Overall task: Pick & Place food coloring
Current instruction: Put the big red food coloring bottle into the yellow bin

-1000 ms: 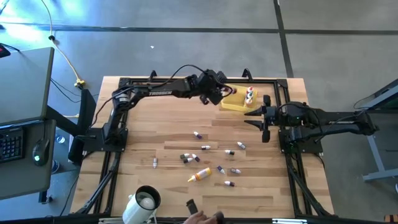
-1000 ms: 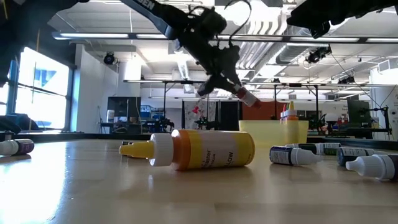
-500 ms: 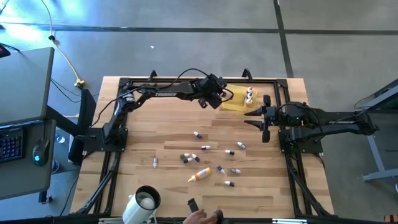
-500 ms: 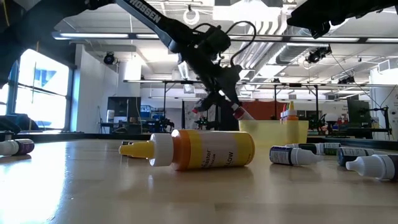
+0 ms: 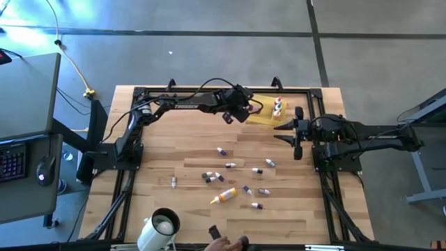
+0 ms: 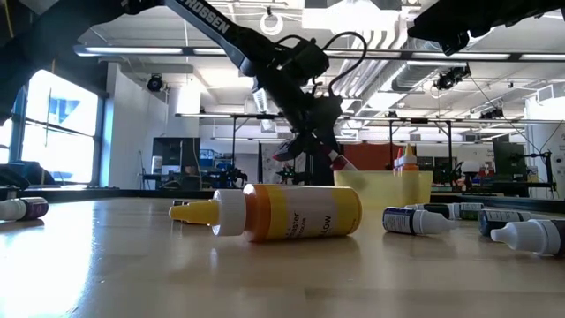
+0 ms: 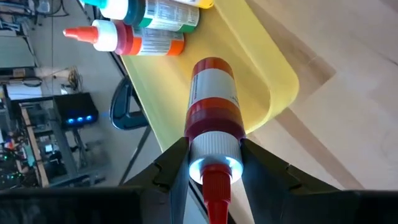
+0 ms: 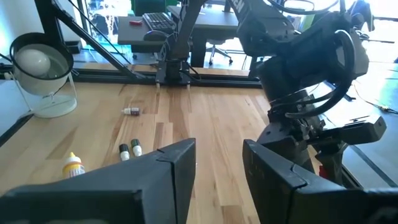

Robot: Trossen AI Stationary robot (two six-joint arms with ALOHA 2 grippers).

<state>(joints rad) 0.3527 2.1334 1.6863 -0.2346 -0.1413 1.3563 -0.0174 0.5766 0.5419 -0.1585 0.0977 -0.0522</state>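
Left gripper (image 7: 214, 163) lower, red bottle (image 7: 213, 99) over tray (image 7: 273, 81).

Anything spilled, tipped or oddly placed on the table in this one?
No spill shows. The loose food coloring bottles lie scattered on their sides on the table, including the large yellow bottle. The white lamp stands upright at the table's edge.

White lamp (image 5: 159, 230) at table's near edge, yellow tray (image 5: 263, 116) far side
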